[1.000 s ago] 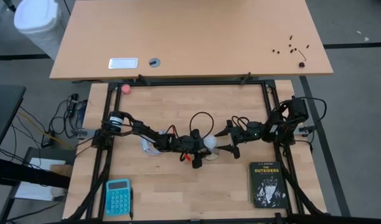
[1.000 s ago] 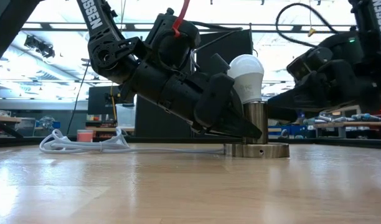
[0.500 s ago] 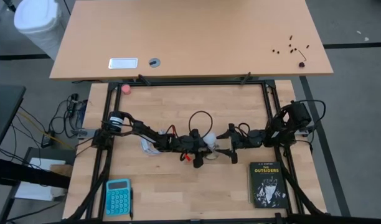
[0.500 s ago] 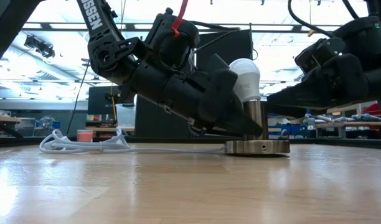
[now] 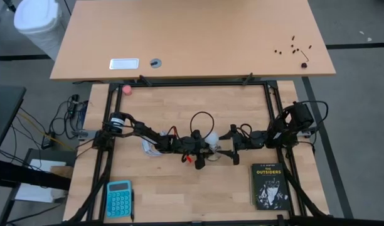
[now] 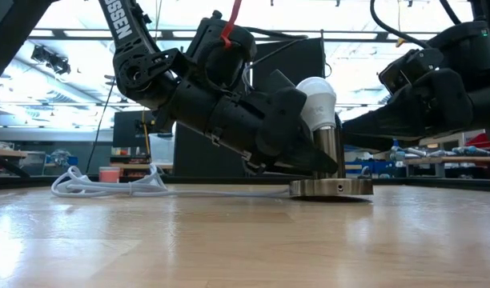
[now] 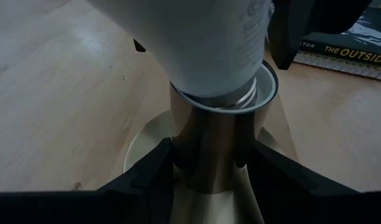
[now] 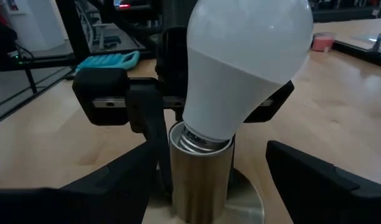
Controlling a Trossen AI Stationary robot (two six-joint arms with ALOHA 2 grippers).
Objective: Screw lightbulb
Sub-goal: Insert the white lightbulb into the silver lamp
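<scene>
The lightbulb (image 8: pixel 246 68) sat tilted in the mouth of the brass socket (image 8: pixel 200 171), its threaded grey base (image 7: pixel 240 101) only partly inside the tube and the white globe leaning to one side. The socket stood upright on its round base disc (image 6: pixel 331 190) near the middle of the wooden tabletop (image 5: pixel 179 188).

The left end effector (image 7: pixel 209 158) was closed narrowly on the socket tube, one dark finger (image 7: pixel 150 171) pressed against each side below the bulb. In the low view it (image 6: pixel 297 160) reached down at a slant to the tube.

The right end effector (image 8: pixel 209 180) stood wide, its fingers (image 8: pixel 321 177) spread on either side of the socket and bulb without touching them. From above it (image 5: pixel 226 150) lay just beside the bulb (image 5: pixel 212 139), facing the left one.

A white cord (image 6: pixel 109 186) lay coiled on the tabletop behind the left arm. A black paperback, The Outsiders (image 5: pixel 268 186), lay near the right arm, a teal calculator (image 5: pixel 118 198) at the near left corner, and a small pink cylinder (image 5: pixel 126 89) at the far edge.
</scene>
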